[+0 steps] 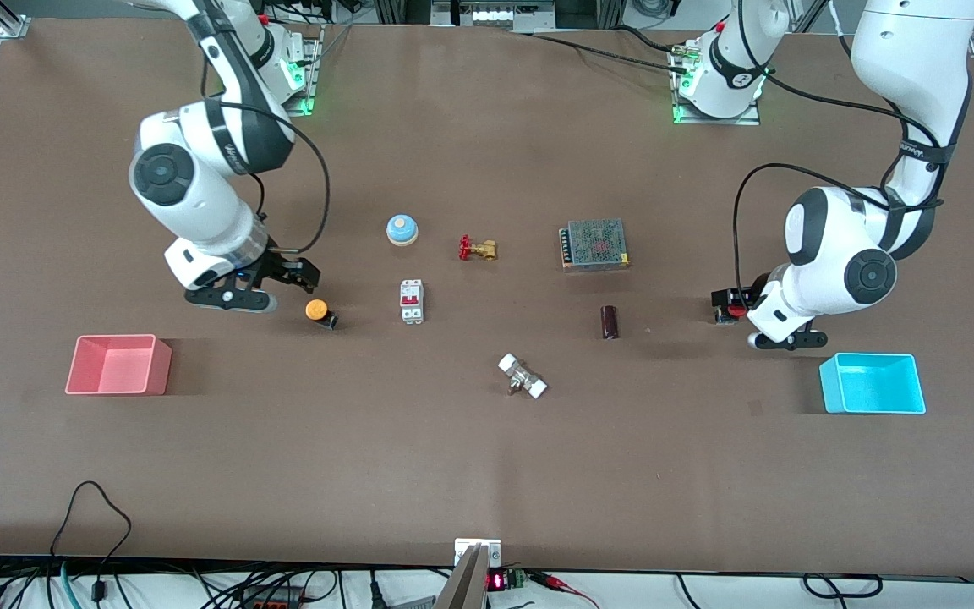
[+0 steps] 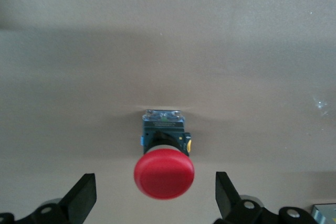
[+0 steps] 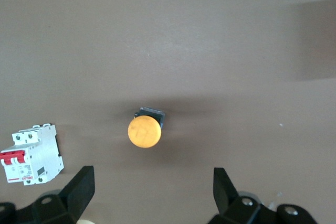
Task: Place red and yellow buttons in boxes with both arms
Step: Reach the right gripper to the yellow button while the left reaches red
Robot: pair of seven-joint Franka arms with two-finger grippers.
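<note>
Front view, from the right arm's end of the worktop (image 1: pixel 487 474) to the left arm's: pink box (image 1: pixel 118 364); right gripper (image 1: pixel 284 279), jaws spread and empty, raised beside yellow button (image 1: pixel 319 312); white circuit breaker (image 1: pixel 411 301); red button (image 1: pixel 735 306) lying on the worktop, partly hidden by left gripper (image 1: pixel 728 306); cyan box (image 1: pixel 872 383). Left wrist view: left gripper (image 2: pixel 156 195) jaws wide apart, red button (image 2: pixel 164 169) between them, untouched. Right wrist view: right gripper (image 3: pixel 153 190) open, yellow button (image 3: pixel 144 129) well below the fingertips (image 3: pixel 81 182), circuit breaker (image 3: pixel 30 153) beside.
</note>
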